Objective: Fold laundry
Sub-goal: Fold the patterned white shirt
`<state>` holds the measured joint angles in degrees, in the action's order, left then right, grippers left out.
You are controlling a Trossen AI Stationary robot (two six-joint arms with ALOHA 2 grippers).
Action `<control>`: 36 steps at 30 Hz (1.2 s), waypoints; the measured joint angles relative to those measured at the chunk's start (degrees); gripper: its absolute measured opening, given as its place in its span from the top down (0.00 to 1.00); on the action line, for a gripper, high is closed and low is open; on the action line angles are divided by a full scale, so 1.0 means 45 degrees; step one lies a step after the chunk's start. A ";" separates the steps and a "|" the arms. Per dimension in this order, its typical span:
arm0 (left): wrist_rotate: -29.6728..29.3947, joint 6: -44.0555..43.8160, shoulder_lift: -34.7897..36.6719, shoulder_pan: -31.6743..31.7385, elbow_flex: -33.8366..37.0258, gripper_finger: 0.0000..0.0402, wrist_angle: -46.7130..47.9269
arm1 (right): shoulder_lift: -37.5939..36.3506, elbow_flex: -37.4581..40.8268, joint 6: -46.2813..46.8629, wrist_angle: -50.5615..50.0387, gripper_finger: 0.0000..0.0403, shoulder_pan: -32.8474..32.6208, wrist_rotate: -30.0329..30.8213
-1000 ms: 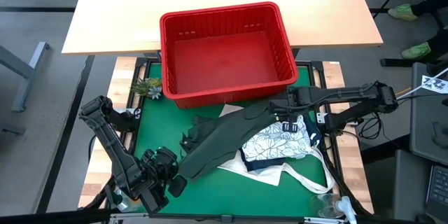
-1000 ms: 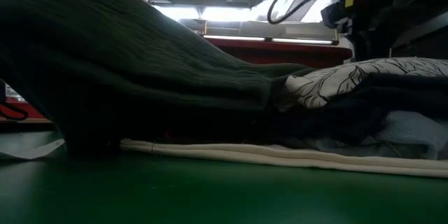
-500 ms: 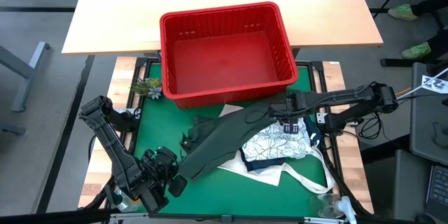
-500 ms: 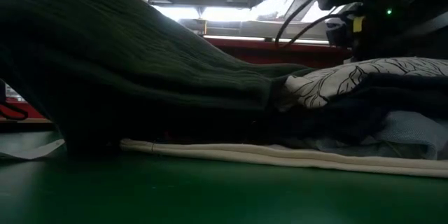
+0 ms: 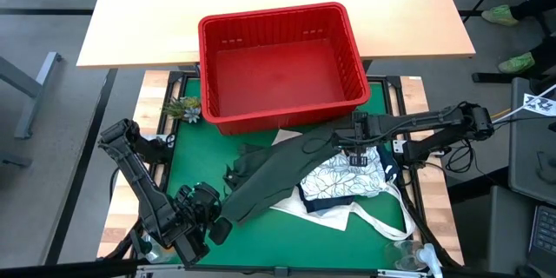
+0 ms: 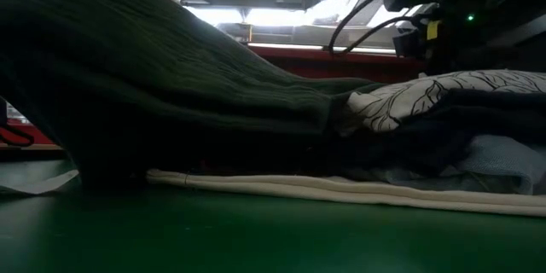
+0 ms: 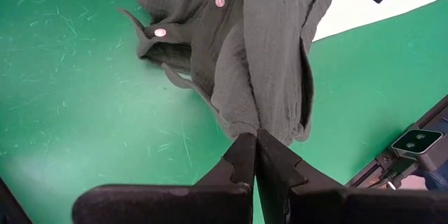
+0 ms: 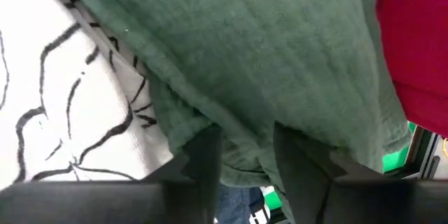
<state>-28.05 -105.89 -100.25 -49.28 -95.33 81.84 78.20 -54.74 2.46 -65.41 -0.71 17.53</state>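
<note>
A long dark olive green garment [image 5: 278,174] stretches slantwise across the green mat, from my left gripper [image 5: 217,226] at the near left to my right gripper [image 5: 356,152] on the laundry pile. Its left part rises off the mat [image 6: 128,77]. Under its far end lie a white garment with dark leaf print [image 5: 343,178] and navy cloth [image 5: 387,172]. My left gripper [image 7: 255,147] is shut on the olive cloth. My right gripper [image 8: 241,157] stands over the pile, pointing down, with olive cloth between its fingers. My left gripper pinches the olive garment's lower end [image 7: 260,127] between its two shut fingers, at the hem. The cloth runs away from the fingers, with its buttoned part [image 7: 189,35] lying on the mat. My right gripper comes from above and has a bunched fold of the olive garment [image 8: 241,136] between its two fingers [image 8: 206,157]. That end of the garment rests on the leaf-print garment [image 8: 63,98].
A red slotted basket [image 5: 278,61] stands just beyond the pile at the mat's far edge. A white tote bag [image 5: 343,217] with a long handle [image 6: 341,189] lies under the pile. A small green plant [image 5: 182,109] sits at the far left.
My right gripper has come down onto the pile, toward the olive garment's far end. The left gripper and the garments have kept still.
</note>
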 joint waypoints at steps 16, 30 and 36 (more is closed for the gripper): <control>-0.0012 0.0001 0.0000 0.0002 0.0000 1.00 0.0000 | 0.0003 -0.0007 -0.0038 -0.0280 0.97 0.0000 -0.0022; -0.2739 -0.0050 0.0000 -0.0693 -0.0144 1.00 0.0031 | 0.0008 -0.3841 0.0162 -0.4018 0.99 -0.1148 -0.0353; -0.2853 -0.0954 0.0000 -0.1284 -0.1083 1.00 0.1341 | -0.0077 -0.6309 0.0789 -0.5456 1.00 -0.1998 -0.0619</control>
<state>-40.89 -110.18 -100.25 -55.05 -100.20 87.88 77.85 -83.13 6.01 -89.96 -9.70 14.75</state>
